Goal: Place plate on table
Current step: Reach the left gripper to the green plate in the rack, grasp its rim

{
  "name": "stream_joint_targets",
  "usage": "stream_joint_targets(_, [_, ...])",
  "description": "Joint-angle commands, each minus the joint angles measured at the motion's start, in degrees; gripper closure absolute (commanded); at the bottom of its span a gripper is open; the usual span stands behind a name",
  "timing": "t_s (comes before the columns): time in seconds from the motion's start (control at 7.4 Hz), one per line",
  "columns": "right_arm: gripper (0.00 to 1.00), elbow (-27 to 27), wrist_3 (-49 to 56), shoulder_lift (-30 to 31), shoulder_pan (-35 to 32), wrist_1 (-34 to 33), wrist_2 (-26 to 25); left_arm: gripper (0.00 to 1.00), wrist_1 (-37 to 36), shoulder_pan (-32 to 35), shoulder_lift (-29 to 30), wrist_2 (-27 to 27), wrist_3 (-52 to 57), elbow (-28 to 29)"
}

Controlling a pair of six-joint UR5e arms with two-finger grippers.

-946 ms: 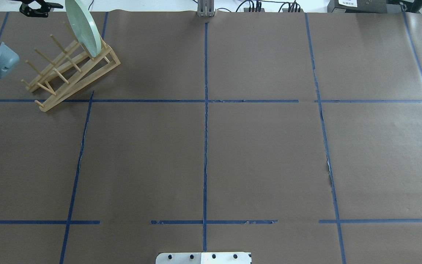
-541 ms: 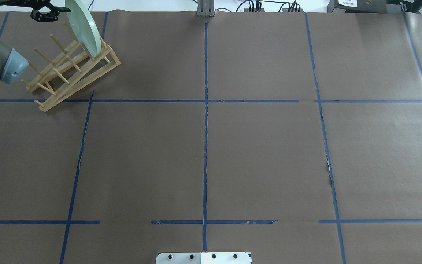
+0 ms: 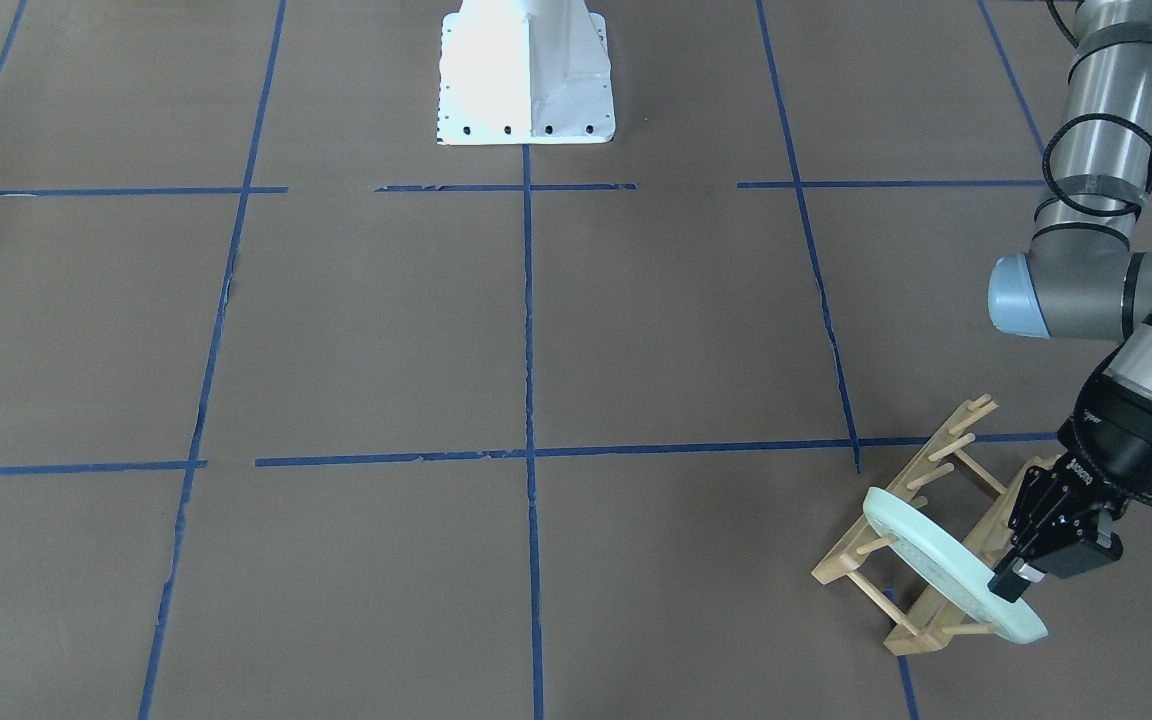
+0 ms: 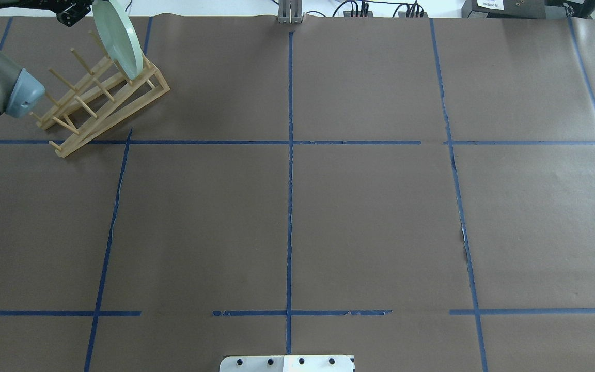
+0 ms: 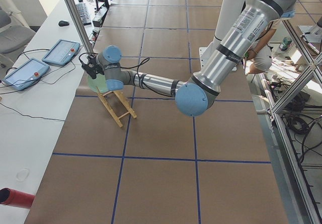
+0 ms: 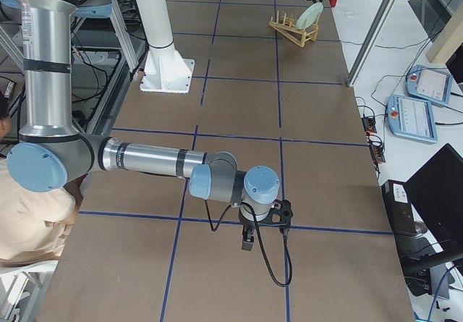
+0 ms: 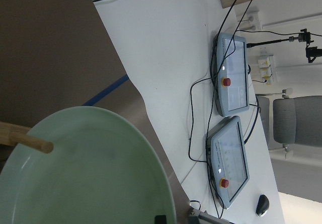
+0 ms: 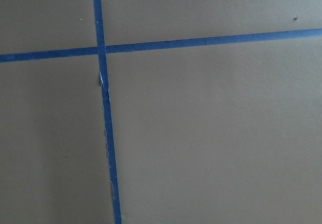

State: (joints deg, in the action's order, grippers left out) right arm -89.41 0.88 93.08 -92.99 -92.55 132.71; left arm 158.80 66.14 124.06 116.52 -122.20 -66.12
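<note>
Since earlier overhead, left gripper (image 3: 1019,580) closed in on plate (image 3: 921,548) rim. Right gripper (image 6: 248,239) hangs low over table (image 3: 686,320), near side; we cannot tell its jaws. Far corner: left arm stretched out, fingers (image 3: 1008,582) at rim of plate standing in wooden rack (image 3: 836,565); pinch unclear to us.

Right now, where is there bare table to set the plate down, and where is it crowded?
The table rectangles between the base and the far edge look bare, centre and right alike. Crowded only at the far-left corner: the rack, the plate standing in it, and the left gripper at its rim.
</note>
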Motion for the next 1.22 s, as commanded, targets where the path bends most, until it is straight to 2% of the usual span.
stream_joint_targets(0.0, [0.0, -0.06, 0.0, 0.0, 0.0, 0.0, 0.0, 1.0, -0.07, 0.48, -0.04, 0.29, -0.31, -3.38])
stream_joint_targets(0.54, [0.0, 0.03, 0.0, 0.0, 0.0, 0.0, 0.0, 1.0, -0.24, 5.48, 0.13, 2.39, -7.76, -13.75])
stream_joint_targets(0.68, [0.0, -0.06, 0.0, 0.0, 0.0, 0.0, 0.0, 1.0, -1.63, 4.8, 0.31, 2.4, -8.92, -16.47])
stream_joint_targets(0.81, [0.0, 0.03, 0.0, 0.0, 0.0, 0.0, 0.0, 1.0, -3.13, 0.7, 0.4, 2.14, -8.58, -17.72])
stream_joint_targets(0.95, [0.0, -0.06, 0.0, 0.0, 0.0, 0.0, 0.0, 1.0, -7.75, -3.52, 1.18, 2.14, -6.23, -18.6])
stream_joint_targets(1.08, [0.0, -0.06, 0.0, 0.0, 0.0, 0.0, 0.0, 1.0, -19.63, -5.82, 4.41, 2.22, 2.32, -19.65])
